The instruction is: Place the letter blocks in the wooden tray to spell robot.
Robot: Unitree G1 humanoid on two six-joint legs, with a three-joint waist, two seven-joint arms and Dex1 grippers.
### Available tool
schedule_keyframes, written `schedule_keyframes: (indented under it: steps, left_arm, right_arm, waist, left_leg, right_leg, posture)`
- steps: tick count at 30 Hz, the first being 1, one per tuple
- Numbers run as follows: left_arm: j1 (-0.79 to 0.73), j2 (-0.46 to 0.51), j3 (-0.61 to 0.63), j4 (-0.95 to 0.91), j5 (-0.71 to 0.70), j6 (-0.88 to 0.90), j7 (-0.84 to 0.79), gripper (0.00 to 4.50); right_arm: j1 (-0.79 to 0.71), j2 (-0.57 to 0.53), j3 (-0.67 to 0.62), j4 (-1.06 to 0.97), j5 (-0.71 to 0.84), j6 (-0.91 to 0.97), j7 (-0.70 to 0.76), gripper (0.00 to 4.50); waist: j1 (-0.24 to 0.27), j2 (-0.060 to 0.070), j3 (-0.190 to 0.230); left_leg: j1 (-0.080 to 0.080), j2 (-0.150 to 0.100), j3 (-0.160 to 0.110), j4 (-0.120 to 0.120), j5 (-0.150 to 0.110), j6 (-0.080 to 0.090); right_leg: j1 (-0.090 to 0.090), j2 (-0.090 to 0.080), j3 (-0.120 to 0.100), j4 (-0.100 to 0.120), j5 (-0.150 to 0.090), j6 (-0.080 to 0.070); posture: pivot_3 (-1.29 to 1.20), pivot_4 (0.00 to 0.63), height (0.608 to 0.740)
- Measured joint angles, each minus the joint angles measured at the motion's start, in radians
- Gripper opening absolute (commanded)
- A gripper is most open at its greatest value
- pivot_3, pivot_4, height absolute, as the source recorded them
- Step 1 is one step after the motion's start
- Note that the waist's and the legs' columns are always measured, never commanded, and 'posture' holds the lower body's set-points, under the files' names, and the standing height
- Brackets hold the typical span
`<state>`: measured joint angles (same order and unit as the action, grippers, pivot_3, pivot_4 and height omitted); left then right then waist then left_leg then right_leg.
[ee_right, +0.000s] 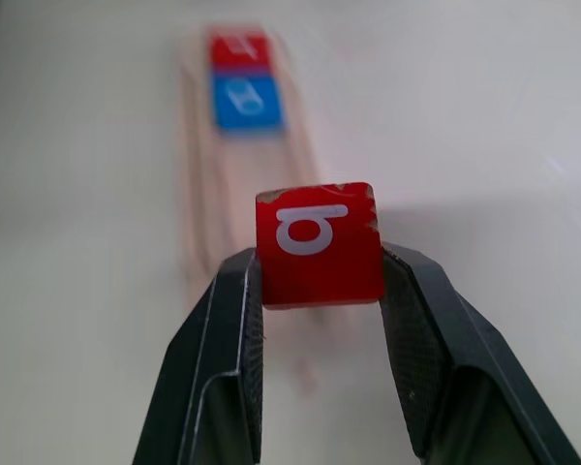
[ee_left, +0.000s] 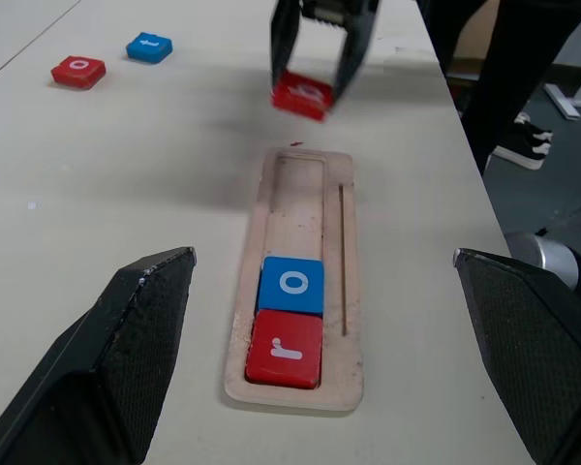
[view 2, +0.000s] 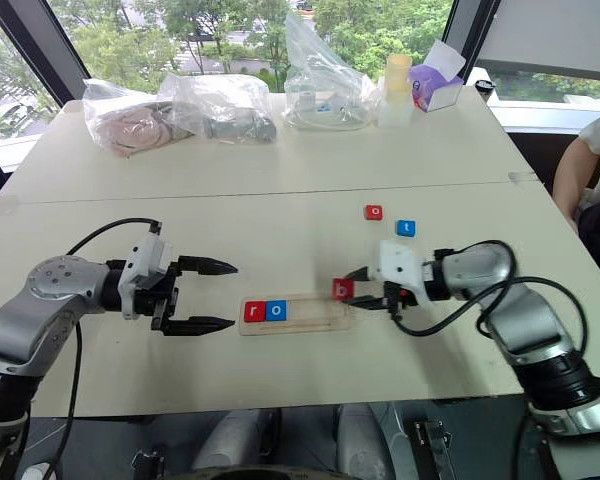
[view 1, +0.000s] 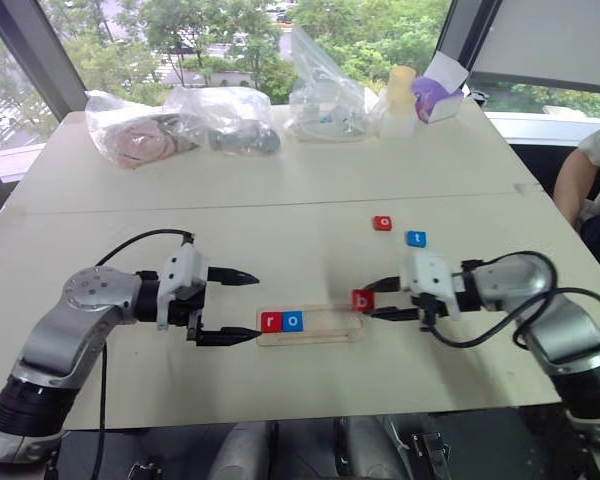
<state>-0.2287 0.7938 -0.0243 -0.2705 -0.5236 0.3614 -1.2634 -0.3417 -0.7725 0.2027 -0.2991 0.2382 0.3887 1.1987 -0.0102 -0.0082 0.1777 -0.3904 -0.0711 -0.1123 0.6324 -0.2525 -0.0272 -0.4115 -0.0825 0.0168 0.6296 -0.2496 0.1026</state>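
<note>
- Eye views: tray [view 1: 315,328] on tabletop [view 1: 280,200], red r [view 1: 270,322] and blue o [view 1: 293,321] at its left end. L hand [view 1: 242,305] wide open, empty, beside that end. R hand [view 1: 382,298] clamped on red b [view 1: 363,300] over tray's right end. Red o [view 1: 382,223], blue t [view 1: 416,239] loose beyond.
- L wrist: r, o seated in slot; b above far end.
- R wrist: fingers [ee_right: 223,339] pinch b's sides.

Red r [view 1: 270,322], blue o [view 1: 293,321] in tray [view 1: 330,331].
</note>
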Motion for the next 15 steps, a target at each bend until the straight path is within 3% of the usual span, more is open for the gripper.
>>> schedule_keyframes:
  steps: [15]
  left_arm:
    - [0.054, 0.0, -0.003, -0.067, -0.001, 0.003, 0.004, 4.5]
  right_arm:
    - [-0.071, 0.11, 0.167, 0.051, -0.091, 0.037, -0.075, 1.13]
  waist:
    - [-0.002, 0.0, 0.0]
  left_leg:
    - [0.0, 0.0, 0.0, 0.0, 0.0, 0.0]
  right_leg:
    - [-0.001, 0.001, 0.0, 0.0, 0.0, 0.0]
  posture:
    - [0.0, 0.15, 0.74]
